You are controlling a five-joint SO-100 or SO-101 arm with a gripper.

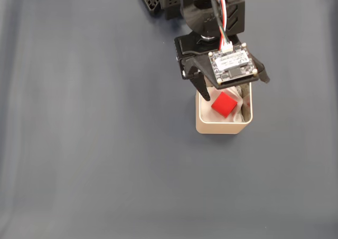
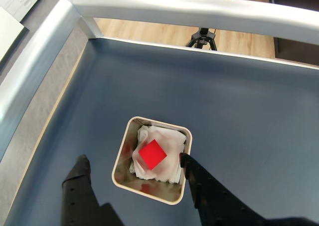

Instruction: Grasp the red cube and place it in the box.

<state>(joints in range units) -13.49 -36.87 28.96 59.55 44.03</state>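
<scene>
1 red cube (image 2: 152, 154) lies inside the box (image 2: 121, 156), resting on white padding (image 2: 170, 138), tilted so a corner points toward the far rim. Fixed view: the cube (image 1: 224, 104) sits near the middle of the box (image 1: 221, 127) on the dark blue mat (image 1: 95, 144). Gripper (image 2: 133, 160) hovers above the box, its 2 fingers (image 2: 79, 173) spread wide, 1 on each side, gripping nothing.
</scene>
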